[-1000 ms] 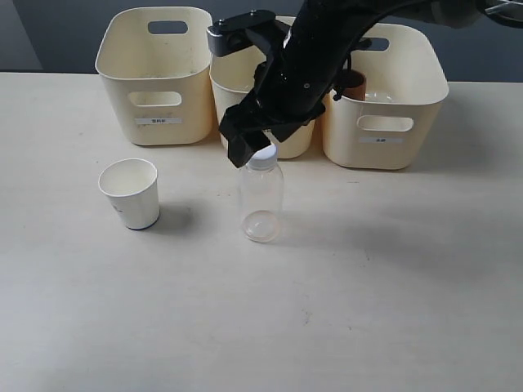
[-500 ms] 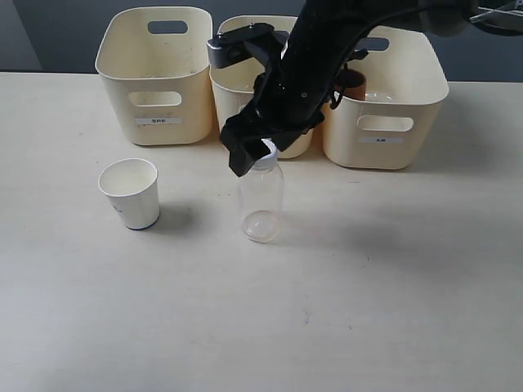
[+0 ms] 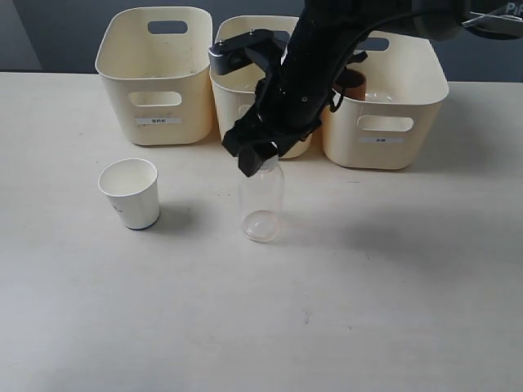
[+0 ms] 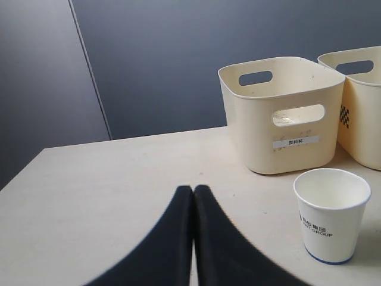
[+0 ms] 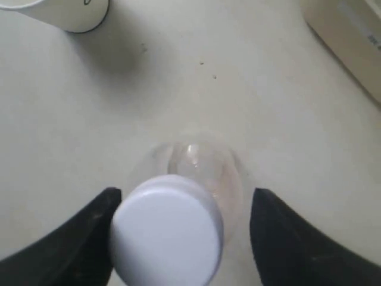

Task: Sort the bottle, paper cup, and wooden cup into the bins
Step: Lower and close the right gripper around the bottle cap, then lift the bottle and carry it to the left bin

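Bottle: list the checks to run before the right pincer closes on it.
1. Bottle upright on the table: ok.
2. Cap inside the right pincer: ok, though nearer one side.
3. Grip made: not ok, a gap shows beside the cap.
4. Paper cup stands apart from the bottle: ok.
5. Middle bin free inside: cannot tell, the arm hides it.
6. Left pincer shut, away from the bottle: ok.

The pale cream tabletop (image 3: 368, 294) carries a small clear plastic bottle with a white cap (image 3: 261, 204), upright directly beneath the right tool (image 3: 261, 158). A white tapered paper cup (image 3: 131, 192) stands well apart from the tool, on the exterior view's left. Three cream plastic bins (image 3: 155, 98) sit in a row behind the tool.
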Controlling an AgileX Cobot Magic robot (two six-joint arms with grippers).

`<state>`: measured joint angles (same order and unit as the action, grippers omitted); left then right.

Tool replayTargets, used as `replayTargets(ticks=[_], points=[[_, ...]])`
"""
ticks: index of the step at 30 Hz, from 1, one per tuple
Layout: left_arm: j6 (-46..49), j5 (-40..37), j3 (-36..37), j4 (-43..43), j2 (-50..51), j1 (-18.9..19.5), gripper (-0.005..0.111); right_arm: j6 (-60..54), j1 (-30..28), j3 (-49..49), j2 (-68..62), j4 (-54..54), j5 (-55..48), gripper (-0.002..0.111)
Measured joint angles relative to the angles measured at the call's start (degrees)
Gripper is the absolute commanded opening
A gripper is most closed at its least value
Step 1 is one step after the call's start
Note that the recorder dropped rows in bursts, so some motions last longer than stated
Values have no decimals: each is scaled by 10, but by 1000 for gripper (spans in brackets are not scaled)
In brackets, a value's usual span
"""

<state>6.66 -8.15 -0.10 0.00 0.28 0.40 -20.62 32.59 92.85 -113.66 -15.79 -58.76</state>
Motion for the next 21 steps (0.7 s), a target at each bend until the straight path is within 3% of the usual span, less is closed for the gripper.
replayTargets(ticks=[6, 21], points=[[0, 0, 0, 0, 0, 0, 0, 0, 0, 1, 0, 21, -1, 1], [0, 0, 0, 0, 0, 0, 0, -22, 1, 2, 3, 42, 21, -1]])
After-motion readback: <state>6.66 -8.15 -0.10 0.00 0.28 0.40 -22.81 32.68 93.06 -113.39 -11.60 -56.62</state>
